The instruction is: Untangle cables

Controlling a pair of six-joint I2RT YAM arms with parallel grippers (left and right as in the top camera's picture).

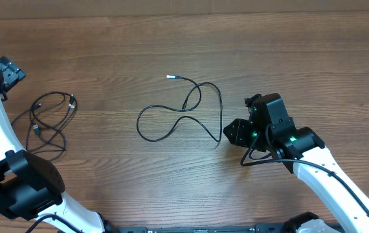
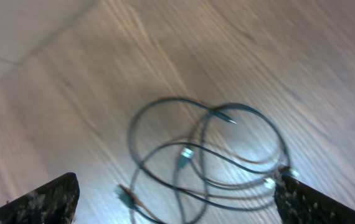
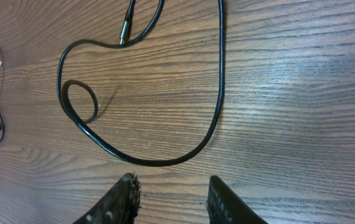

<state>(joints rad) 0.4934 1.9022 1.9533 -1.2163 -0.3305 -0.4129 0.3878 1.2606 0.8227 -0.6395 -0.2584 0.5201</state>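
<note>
Two lots of thin black cables lie on the wooden table. A small tangled bundle (image 1: 47,122) is at the left. One long cable (image 1: 183,115) with a silver tip (image 1: 169,76) snakes in loose loops across the middle. The left wrist view is blurred and looks down on the bundle (image 2: 208,162). My left gripper (image 2: 177,205) is open wide above it and holds nothing. My right gripper (image 1: 237,133) is open just right of the long cable. That cable's curve (image 3: 218,93) lies ahead of its fingertips (image 3: 124,193), and nothing is between them.
The left arm's white links run up the table's left edge to a black wrist (image 1: 8,71). A thicker black wire (image 1: 256,158) loops beside the right arm. Bare wood (image 1: 288,58) fills the far side.
</note>
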